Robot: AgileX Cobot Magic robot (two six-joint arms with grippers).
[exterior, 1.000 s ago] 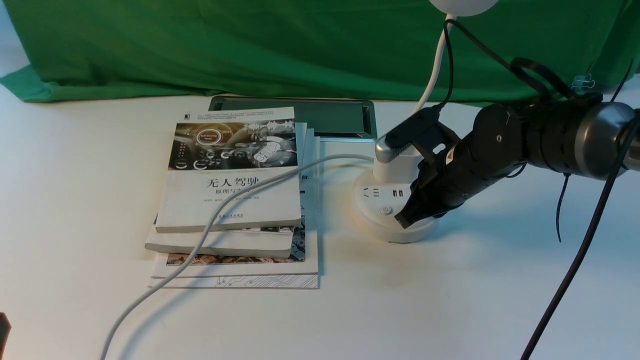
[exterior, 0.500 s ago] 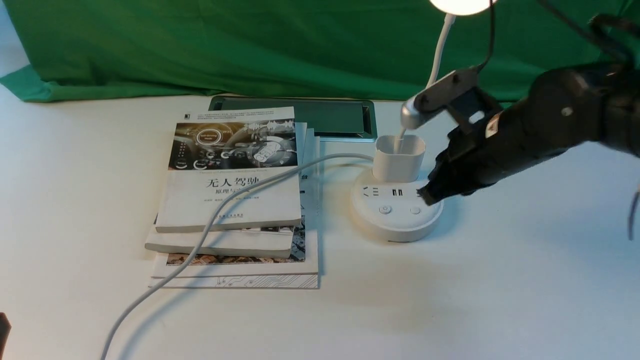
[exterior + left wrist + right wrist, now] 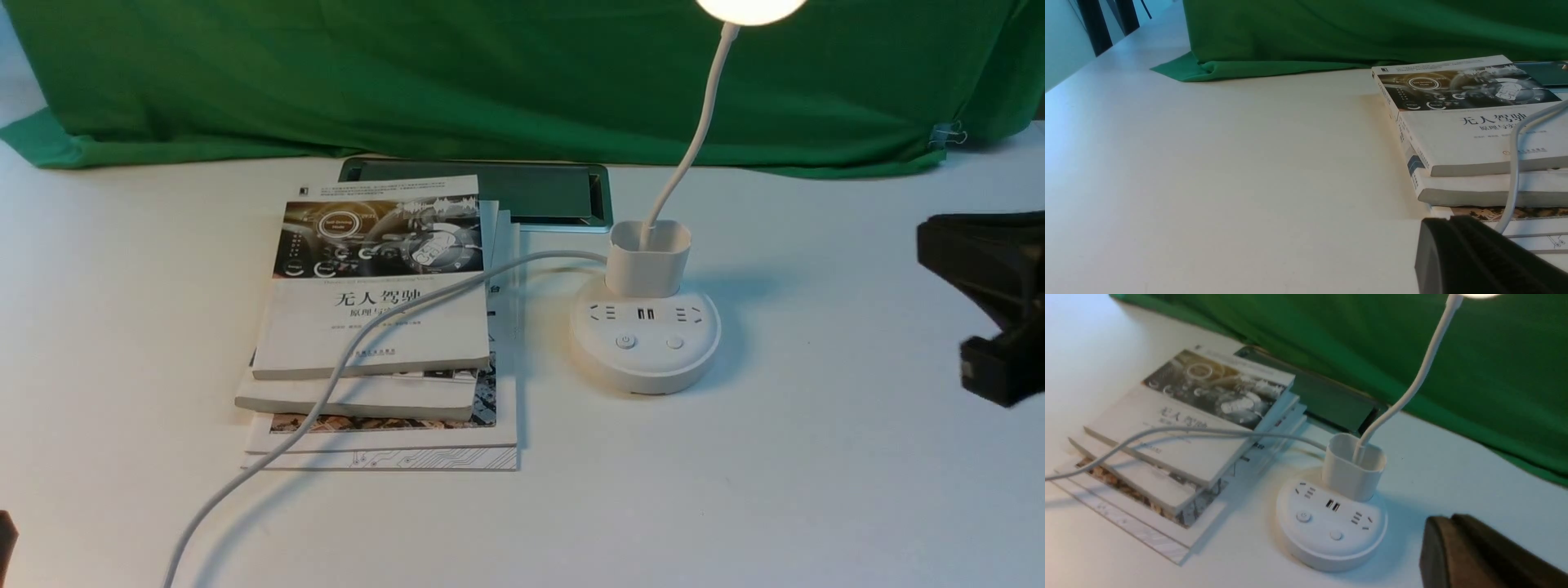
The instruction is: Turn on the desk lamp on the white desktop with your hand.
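The desk lamp glows, so I judge the job done; the right tool, seemingly pressed together for poking buttons, hangs well apart over the bench

A green cloth hangs as a backdrop across the full width of the rear. Its lower hem lies folded on the white table. A small metal clip sits at the hem near the right end. Just in front of the hem, a dark metal-rimmed panel lies flat in the table. Warm light falls on the table centre. Past the left side, dark upright bars stand against a pale surface.
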